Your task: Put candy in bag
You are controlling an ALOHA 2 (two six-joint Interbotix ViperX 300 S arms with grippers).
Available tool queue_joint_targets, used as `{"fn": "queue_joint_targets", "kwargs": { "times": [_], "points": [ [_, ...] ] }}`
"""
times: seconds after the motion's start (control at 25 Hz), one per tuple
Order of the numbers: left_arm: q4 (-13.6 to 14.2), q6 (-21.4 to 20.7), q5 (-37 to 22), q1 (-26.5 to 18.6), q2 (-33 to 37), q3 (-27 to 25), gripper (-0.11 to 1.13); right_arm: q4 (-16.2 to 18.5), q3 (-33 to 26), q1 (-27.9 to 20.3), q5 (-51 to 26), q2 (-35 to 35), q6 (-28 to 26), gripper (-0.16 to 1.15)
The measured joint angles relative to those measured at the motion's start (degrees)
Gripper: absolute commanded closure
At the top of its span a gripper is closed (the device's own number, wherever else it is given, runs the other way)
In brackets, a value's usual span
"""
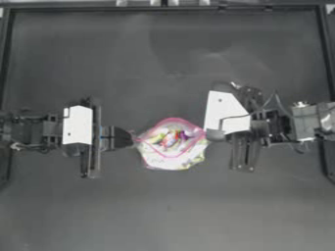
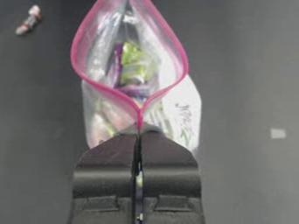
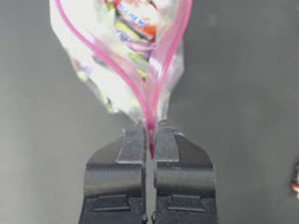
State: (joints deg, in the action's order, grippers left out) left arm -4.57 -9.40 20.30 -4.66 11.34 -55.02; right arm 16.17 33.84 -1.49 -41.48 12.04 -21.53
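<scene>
a dark grey table (image 1: pixel 163 54) fills nearly the whole top view, matte with a fine grain. a thin dark raised border (image 1: pixel 163 8) runs along its far edge and down both sides. soft light spreads over the far half in a pale sheen (image 1: pixel 196 44); the near half is no darker. a paler strip (image 1: pixel 163 2) lies beyond the far border.

The bag (image 1: pixel 172 144) lies mid-surface (image 1: pixel 163 59) between the two claws: the left claw (image 1: pixel 131 138) pinches its mouth's left end, the right claw (image 1: pixel 208 133) its right end. Sweets lie inside it. One candy (image 2: pixel 28 20) lies on the surface apart from it.
</scene>
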Motion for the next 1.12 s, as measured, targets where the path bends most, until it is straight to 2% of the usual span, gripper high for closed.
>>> {"fn": "queue_joint_targets", "kwargs": {
  "times": [0.44, 1.12],
  "points": [
    [-0.09, -0.09, 0.97, -0.09, -2.2, 0.0, 0.97, 0.0, 1.23, -0.18, 4.22, -2.81, -0.53, 0.94],
    [-0.18, -0.09, 7.03, -0.18, -8.61, 0.0, 0.97, 0.0, 3.43, -1.41, 10.02, -5.54, -1.23, 0.94]
  ]
}}
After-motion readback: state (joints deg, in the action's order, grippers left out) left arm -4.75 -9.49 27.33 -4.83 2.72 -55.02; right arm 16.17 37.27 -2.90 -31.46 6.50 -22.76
